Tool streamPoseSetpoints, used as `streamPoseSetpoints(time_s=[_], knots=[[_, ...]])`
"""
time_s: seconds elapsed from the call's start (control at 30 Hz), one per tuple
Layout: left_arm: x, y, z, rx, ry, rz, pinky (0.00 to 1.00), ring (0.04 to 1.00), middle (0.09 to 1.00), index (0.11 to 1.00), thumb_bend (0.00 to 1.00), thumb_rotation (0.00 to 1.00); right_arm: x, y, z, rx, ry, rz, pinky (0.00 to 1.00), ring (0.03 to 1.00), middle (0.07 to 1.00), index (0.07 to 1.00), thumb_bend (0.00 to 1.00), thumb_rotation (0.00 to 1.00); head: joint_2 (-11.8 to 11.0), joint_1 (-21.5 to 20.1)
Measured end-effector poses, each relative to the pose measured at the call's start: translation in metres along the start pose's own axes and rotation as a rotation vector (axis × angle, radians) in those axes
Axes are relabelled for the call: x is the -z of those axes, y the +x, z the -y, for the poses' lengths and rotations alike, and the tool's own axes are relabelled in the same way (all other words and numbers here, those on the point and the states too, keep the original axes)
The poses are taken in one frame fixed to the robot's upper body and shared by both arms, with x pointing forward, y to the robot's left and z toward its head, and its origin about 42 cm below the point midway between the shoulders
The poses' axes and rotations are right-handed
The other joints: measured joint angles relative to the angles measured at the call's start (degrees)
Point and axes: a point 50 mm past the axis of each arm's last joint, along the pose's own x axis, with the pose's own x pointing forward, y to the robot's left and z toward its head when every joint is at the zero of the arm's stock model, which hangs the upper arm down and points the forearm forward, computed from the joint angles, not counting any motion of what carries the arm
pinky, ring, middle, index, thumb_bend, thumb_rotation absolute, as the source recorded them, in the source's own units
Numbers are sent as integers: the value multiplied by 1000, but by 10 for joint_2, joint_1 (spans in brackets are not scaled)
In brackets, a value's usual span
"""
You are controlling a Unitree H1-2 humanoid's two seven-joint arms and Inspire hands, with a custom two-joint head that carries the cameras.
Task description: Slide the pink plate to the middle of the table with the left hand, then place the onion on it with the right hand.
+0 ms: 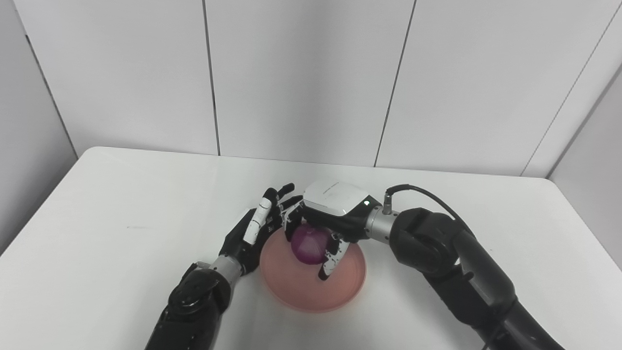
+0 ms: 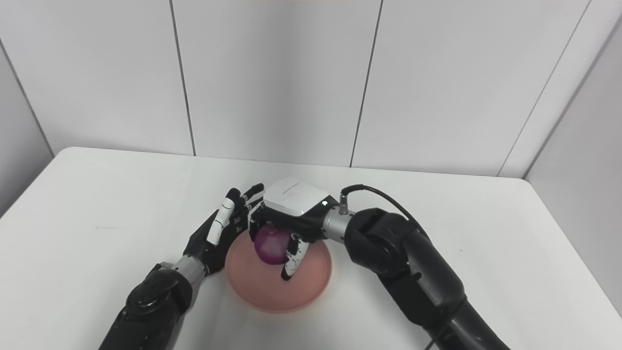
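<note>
The white rectangular table (image 1: 121, 228) spans the view, with grey wall panels behind it. My right arm enters from 5 o'clock and reaches across toward the table's middle. My left arm enters from 7 o'clock.

The round pink plastic plate (image 1: 340, 287) lies flat near the table's middle, on the side nearest me.

My right hand (image 1: 324, 228) is positioned over the plate, palm down. Its fingers (image 1: 332, 260) curl around the round purple onion (image 1: 308, 244), with the thumb on the near side. The onion sits over the plate's far portion, toward 11 o'clock of the plate centre. I cannot tell whether the onion touches the plate surface.

My left hand (image 1: 252, 228) rests at the plate's 9 o'clock rim, fingers extended and slightly apart, pointing toward 1 o'clock. It grips nothing. Its fingertips lie just beside my right hand.
</note>
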Motion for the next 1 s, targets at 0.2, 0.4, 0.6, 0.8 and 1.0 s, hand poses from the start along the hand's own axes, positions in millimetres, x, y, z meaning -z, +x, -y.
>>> streamPoseSetpoints(time_s=[0.2, 0.4, 0.6, 0.8, 1.0], knots=[[0, 2, 0, 2, 1, -2, 853, 870, 881, 887, 763, 927, -5, 6, -13, -32, 8, 3, 434, 425, 531, 515, 513, 0, 1, -1], [0, 2, 0, 2, 1, -2, 861, 875, 886, 890, 764, 930, -5, 6, -12, -30, 9, 5, 422, 428, 532, 513, 513, 0, 3, -3], [1, 2, 0, 3, 3, 3, 848, 869, 886, 889, 787, 924, -5, 7, -14, -37, 3, 1, 391, 422, 528, 520, 514, 0, 2, -3], [1, 2, -1, 3, 5, 6, 842, 873, 890, 908, 782, 931, -6, 9, -19, -60, -30, -11, 403, 504, 612, 496, 522, 110, 2, -4], [1, 2, -1, 7, 10, 5, 849, 878, 890, 914, 781, 937, -6, 9, -19, -62, -37, -15, 416, 533, 656, 655, 908, 360, 2, -7]])
